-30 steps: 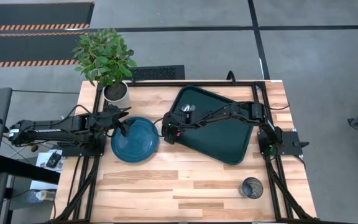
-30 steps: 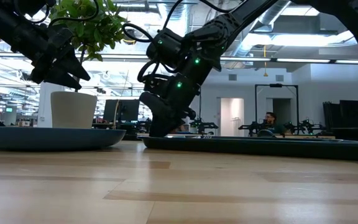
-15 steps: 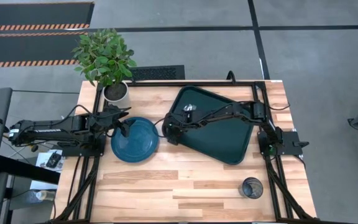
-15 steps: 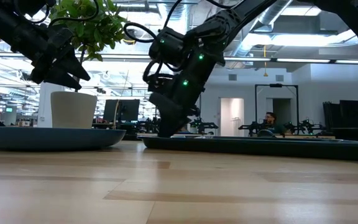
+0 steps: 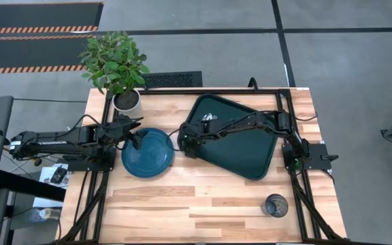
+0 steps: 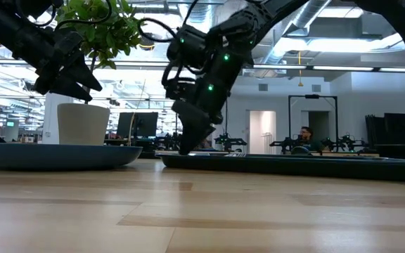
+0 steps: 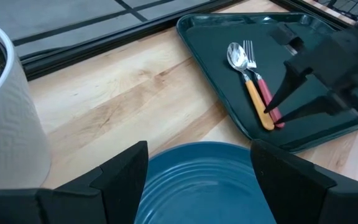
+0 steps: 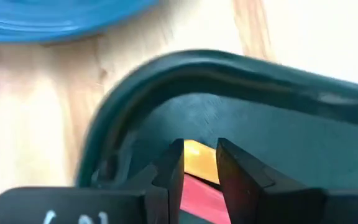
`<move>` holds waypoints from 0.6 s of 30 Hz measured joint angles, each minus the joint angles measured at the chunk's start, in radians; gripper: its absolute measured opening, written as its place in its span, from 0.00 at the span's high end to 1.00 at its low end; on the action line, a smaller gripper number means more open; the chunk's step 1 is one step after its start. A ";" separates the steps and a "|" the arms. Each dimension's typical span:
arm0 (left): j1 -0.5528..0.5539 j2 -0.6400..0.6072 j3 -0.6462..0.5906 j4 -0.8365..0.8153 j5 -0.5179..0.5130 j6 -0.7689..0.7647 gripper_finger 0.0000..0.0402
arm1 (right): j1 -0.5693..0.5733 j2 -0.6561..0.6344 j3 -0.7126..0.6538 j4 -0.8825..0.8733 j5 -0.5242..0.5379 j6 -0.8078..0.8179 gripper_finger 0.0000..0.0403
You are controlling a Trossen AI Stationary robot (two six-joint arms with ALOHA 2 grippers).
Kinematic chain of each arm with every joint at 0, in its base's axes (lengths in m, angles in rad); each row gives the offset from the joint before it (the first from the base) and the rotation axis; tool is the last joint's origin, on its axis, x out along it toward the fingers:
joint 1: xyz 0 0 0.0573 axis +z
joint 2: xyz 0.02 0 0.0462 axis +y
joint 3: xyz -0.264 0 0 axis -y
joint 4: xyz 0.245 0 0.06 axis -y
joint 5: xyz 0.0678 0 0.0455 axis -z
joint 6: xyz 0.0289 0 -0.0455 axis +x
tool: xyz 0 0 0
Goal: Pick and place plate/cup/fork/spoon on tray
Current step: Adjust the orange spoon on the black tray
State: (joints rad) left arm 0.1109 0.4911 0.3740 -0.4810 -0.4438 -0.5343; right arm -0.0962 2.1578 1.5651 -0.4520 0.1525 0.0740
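- The right claw (image 5: 184, 145) has shifted over the last second: it dipped at the tray's (image 5: 250, 153) corner nearest the plate (image 5: 148, 153) and has now lifted slightly, as the low view shows its wrist sitting higher than before
- Its fingers (image 7: 278, 99) stand a little apart with the cutlery's handle ends between them; the left wrist view shows the tips just beside the handle ends of the spoon (image 7: 252, 93) and fork (image 7: 263, 90)
- I judge this to mean the cutlery step is done: both pieces lie side by side inside the tray, right under and ahead of the right claw, and it is backing off after letting go
- The left claw (image 7: 197, 165) has not moved; it hangs wide open and empty over the plate's near rim, with the plate directly below it on the tabletop (image 5: 203, 204)
- Still to go, as I read it: the plate, just outside the tray beside the right claw, and the cup (image 5: 275, 205), well apart from both claws near the tabletop's front edge
- The left wrist view alone shows both utensils whole; the high view gives only a pale glint there
- The right wrist view shows just the orange and red handle ends between its fingers (image 8: 169, 171), plus the tray's curved rim
- Only the high view shows the cup; the low view shows claw height but hides what lies in the tray
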 joint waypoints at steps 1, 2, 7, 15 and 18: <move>0.000 0.000 0.000 0.000 0.000 0.000 0.33 | 0.006 0.000 0.008 -0.014 0.000 -0.002 0.71; 0.000 0.000 0.000 0.000 0.000 0.000 0.33 | 0.012 0.000 0.012 -0.032 0.000 -0.004 0.71; 0.000 0.000 0.000 0.000 -0.001 0.000 0.33 | 0.032 0.000 0.017 -0.053 0.002 -0.004 0.71; 0.000 0.000 0.000 0.000 -0.001 0.000 0.33 | 0.013 0.000 0.019 -0.043 0.048 -0.004 0.71; 0.000 0.000 0.000 0.000 -0.002 0.000 0.33 | -0.001 0.003 0.020 -0.021 0.048 0.004 0.71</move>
State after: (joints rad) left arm 0.1112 0.4911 0.3740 -0.4808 -0.4454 -0.5342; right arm -0.0969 2.1613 1.5847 -0.4729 0.2000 0.0784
